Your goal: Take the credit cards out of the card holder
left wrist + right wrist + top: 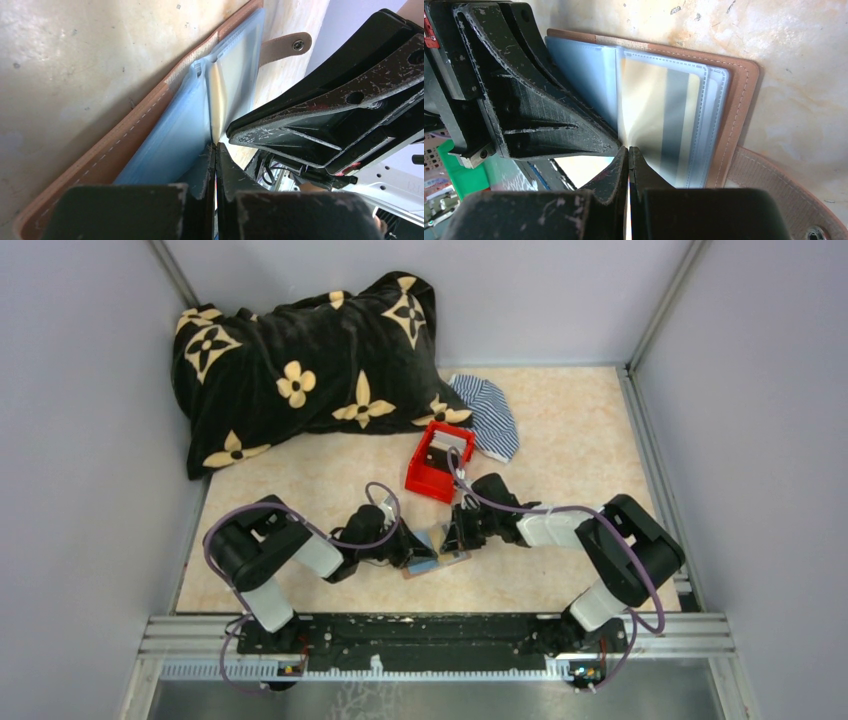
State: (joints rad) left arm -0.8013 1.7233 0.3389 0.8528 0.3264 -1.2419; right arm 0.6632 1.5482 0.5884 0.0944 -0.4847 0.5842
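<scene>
Card holder (744, 100) open, credit card (674, 125) in sleeve (714, 110); left gripper (215, 148), right gripper (628, 151) closed.

Table (560, 585), cushion (300, 370), striped cloth (490, 415), red box (424, 483), card holder (438, 561) (open)

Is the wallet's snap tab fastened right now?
No. In the left wrist view the wallet lies open with its clear sleeves showing, and the snap tab sticks out free past the edge.

Brown card holder (744, 100), red box (425, 483)
</scene>
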